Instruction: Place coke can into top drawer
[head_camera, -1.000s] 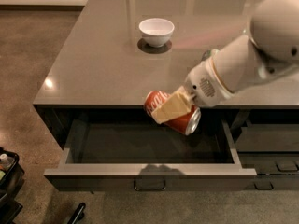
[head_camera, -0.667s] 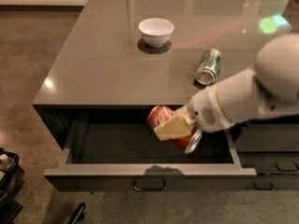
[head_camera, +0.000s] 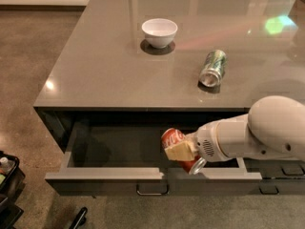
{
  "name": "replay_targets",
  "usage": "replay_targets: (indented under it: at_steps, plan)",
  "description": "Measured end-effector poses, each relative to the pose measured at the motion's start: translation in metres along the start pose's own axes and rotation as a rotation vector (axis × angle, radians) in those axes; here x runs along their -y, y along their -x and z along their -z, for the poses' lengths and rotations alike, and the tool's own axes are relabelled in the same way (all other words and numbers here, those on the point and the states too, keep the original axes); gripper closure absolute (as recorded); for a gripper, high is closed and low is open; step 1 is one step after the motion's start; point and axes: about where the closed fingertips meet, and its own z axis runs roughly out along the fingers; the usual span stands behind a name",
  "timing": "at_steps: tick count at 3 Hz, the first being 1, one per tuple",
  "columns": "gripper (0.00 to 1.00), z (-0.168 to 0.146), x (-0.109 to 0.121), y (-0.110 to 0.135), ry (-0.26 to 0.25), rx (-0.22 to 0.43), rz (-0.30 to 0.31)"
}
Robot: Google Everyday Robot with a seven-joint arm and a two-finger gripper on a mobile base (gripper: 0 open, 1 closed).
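Observation:
The red coke can [head_camera: 173, 140] lies tilted in my gripper [head_camera: 180, 150], which is shut on it. The cream fingers [head_camera: 177, 151] clamp its middle. The can hangs inside the open top drawer [head_camera: 109, 173], over the right part of its dark cavity, close to the front panel. The drawer is pulled out from under the grey counter, with a small metal loop handle [head_camera: 152, 191] on its front. My white arm [head_camera: 257, 137] reaches in from the right.
A white bowl [head_camera: 159, 32] stands on the grey countertop [head_camera: 105, 66] at the back. A green and silver can [head_camera: 212, 68] lies on its side at the right. Narrower dark drawers [head_camera: 281, 185] sit at the lower right. A black bin [head_camera: 7, 185] stands on the floor at the left.
My arm has lowered and drawn back to the right, carrying the coke can down from the counter's edge into the open drawer. The green can has come into view.

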Motion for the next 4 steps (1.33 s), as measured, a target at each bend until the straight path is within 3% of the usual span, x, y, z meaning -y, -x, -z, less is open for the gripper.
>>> replay_targets:
  at_steps: [2, 4]
  plan:
    - [1.0, -0.006, 0.015, 0.002, 0.0, 0.049, -0.023]
    - [1.0, -0.051, 0.036, 0.014, 0.066, 0.103, -0.07]
